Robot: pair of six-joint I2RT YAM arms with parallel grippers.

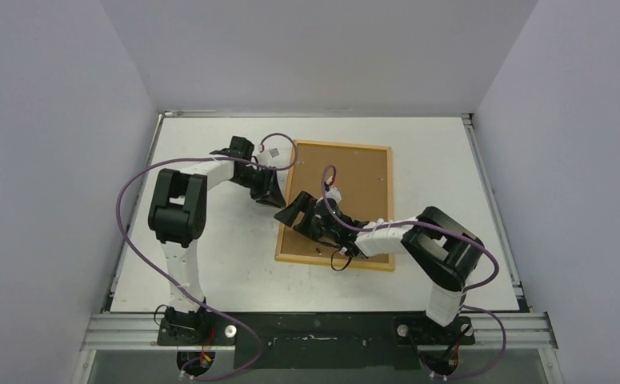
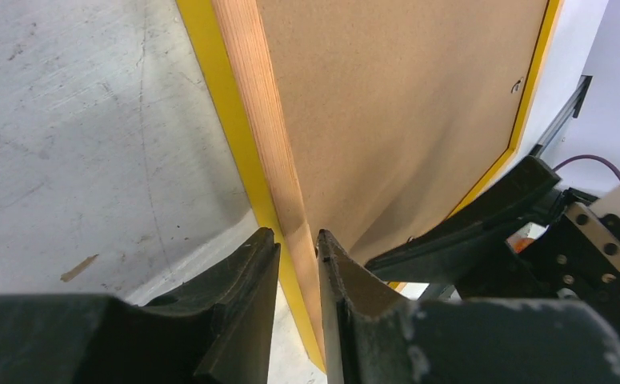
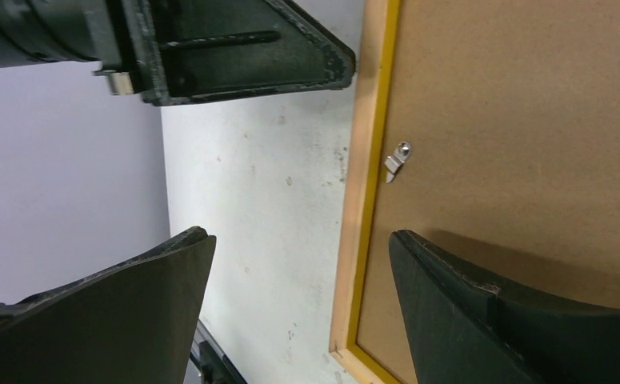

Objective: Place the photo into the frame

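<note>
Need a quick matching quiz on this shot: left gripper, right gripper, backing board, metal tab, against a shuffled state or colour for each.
Things:
1. left gripper
2. right gripper
3. backing board
4. metal tab

States:
A. silver, small, beside the rail
B. jaws wide apart
C. brown, lying inside the frame
D. closed on the frame's rail

Pairs: 1-D, 2-B, 3-C, 4-A

No legible text, labels, brands or numbers, nothing readable on the frame
</note>
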